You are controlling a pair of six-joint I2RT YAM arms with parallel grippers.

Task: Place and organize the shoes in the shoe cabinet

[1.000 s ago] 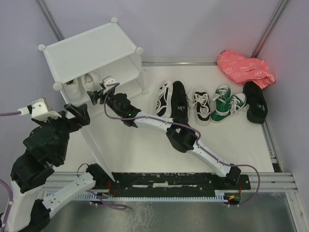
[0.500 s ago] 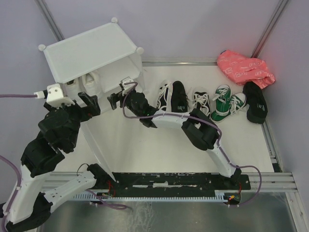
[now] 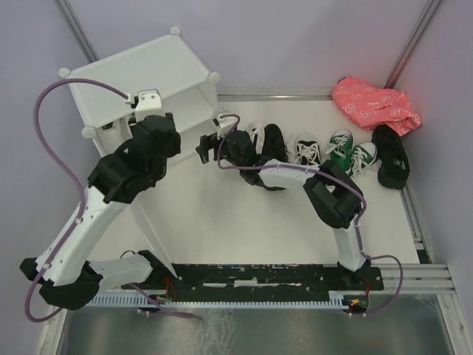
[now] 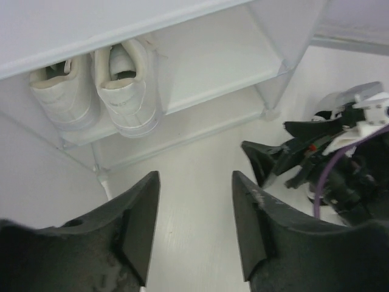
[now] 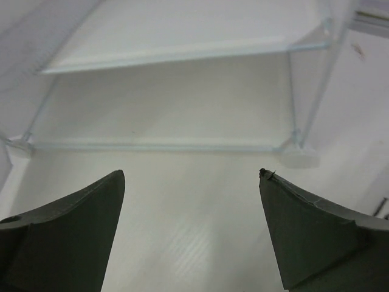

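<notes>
The white shoe cabinet stands at the back left, its front facing the table. Two white sneakers sit side by side on its upper shelf; the lower shelf is bare. My left gripper hangs in front of the cabinet, its jaws apart with nothing between them. My right gripper hovers wide open and empty just right of the cabinet's front. The other shoes lie in a row on the table: a black sneaker, a laced one, green sneakers and a plain black shoe.
A pink bag lies at the back right corner. The cabinet's door panel hangs open toward the near left. Metal rails edge the table on the right.
My left arm has swung up and right to the cabinet's front, and its jaws have narrowed. My right gripper has drawn back out of the cabinet toward the row of shoes.
</notes>
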